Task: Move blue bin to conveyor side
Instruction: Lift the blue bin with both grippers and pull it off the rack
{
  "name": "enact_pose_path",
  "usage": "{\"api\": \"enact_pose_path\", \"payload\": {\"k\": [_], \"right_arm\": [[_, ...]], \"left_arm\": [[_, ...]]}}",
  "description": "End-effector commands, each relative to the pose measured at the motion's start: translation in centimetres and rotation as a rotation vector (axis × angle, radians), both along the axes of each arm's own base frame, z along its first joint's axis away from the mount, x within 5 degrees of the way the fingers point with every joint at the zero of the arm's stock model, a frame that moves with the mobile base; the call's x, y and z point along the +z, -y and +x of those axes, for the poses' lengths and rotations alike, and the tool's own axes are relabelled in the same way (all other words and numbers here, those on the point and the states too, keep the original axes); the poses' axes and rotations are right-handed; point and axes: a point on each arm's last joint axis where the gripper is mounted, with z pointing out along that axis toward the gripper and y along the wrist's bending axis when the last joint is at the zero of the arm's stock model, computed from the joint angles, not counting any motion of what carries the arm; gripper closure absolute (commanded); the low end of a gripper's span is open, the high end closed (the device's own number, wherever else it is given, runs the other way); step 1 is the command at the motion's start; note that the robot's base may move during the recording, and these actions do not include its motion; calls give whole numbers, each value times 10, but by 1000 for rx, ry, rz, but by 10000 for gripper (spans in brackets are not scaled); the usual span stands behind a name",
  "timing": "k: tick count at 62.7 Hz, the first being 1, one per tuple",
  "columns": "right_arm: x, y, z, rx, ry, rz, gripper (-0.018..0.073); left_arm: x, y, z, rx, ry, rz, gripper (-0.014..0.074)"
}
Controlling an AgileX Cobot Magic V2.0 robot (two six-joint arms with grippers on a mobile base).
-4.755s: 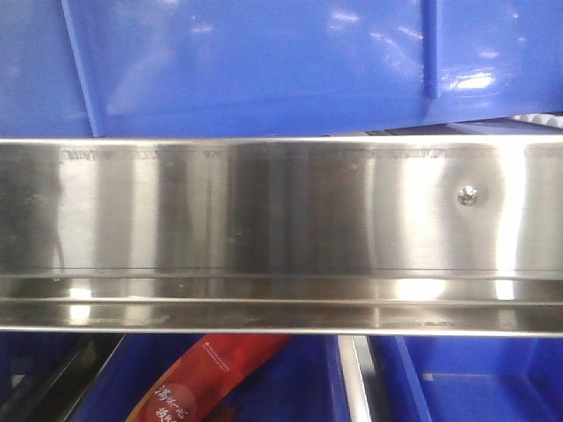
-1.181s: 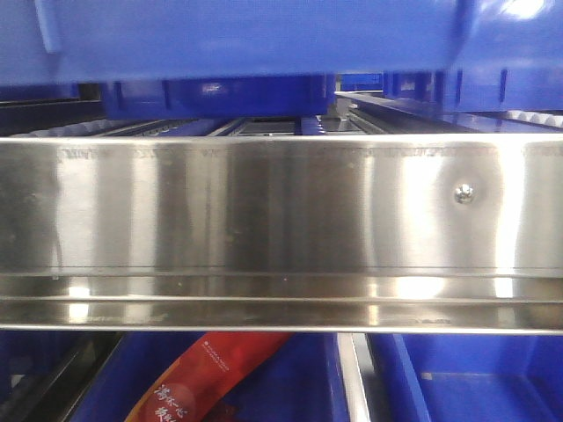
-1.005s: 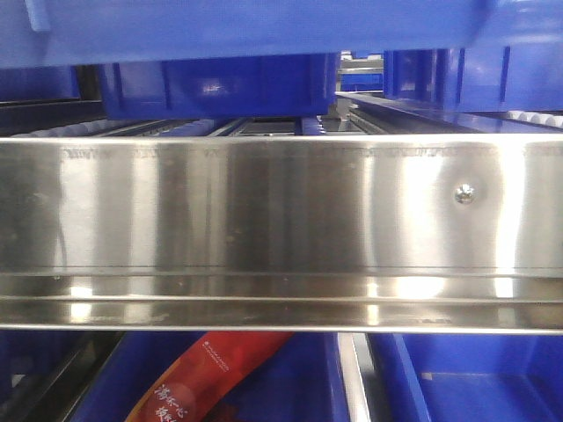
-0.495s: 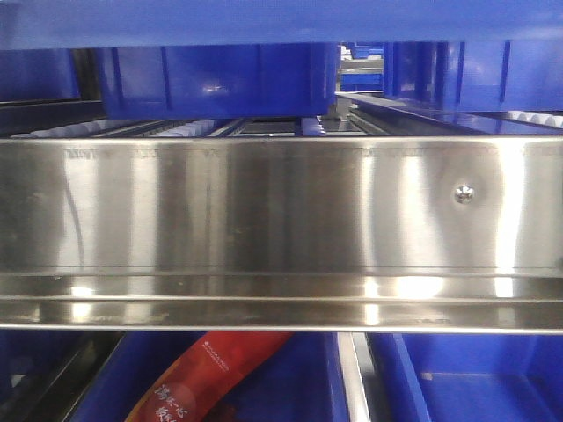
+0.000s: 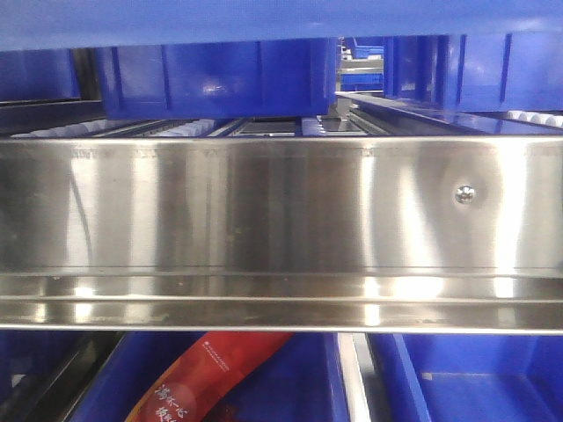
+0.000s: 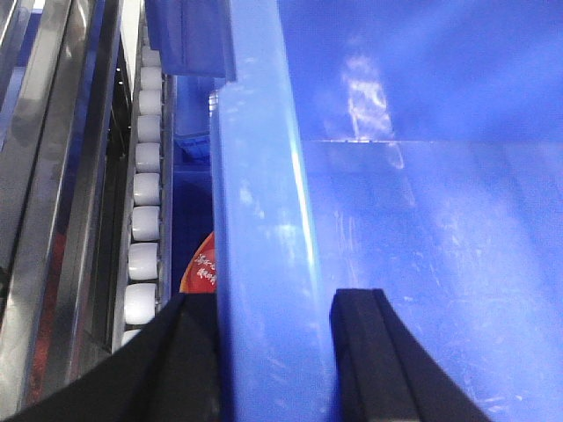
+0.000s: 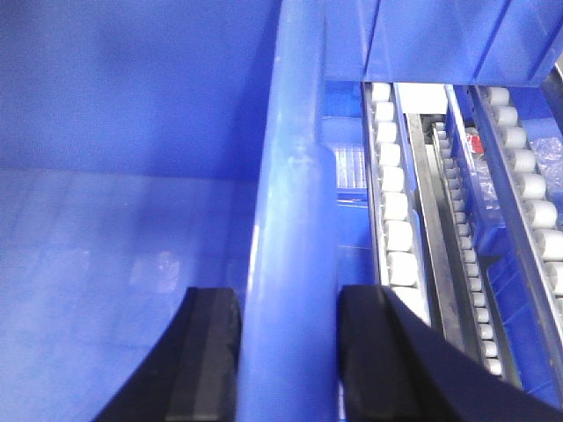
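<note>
The blue bin point(image 5: 264, 18) shows in the front view only as a strip of its underside along the top edge, held above the rack. In the left wrist view my left gripper point(image 6: 273, 303) is shut on the bin's left rim point(image 6: 264, 202), one black finger outside and one inside the wall. My right gripper point(image 7: 288, 299) is shut on the opposite rim point(image 7: 295, 193) in the same way. The bin's inside looks bare and glossy in both wrist views. The conveyor is out of view.
A stainless-steel rack rail point(image 5: 281, 211) fills the middle of the front view. White roller tracks point(image 6: 143, 193) point(image 7: 391, 202) run beside the bin. Other blue crates point(image 5: 220, 79) stand behind on the rack. A red packet point(image 5: 207, 374) lies in a lower crate.
The blue bin has risen: it covered the top third of the front view, and now only a thin strip remains. The crates behind the rail have come into sight.
</note>
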Motion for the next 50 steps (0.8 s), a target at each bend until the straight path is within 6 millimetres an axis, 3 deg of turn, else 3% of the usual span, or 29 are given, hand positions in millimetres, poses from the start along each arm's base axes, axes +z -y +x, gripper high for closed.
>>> {"api": "enact_pose_path", "payload": {"k": [1, 50], "right_arm": [[15, 2, -4, 1, 134, 9, 638], [15, 2, -4, 1, 132, 9, 638]], "left_arm": [[16, 2, -6, -22, 123, -23, 616], [16, 2, -6, -22, 123, -23, 616]]}}
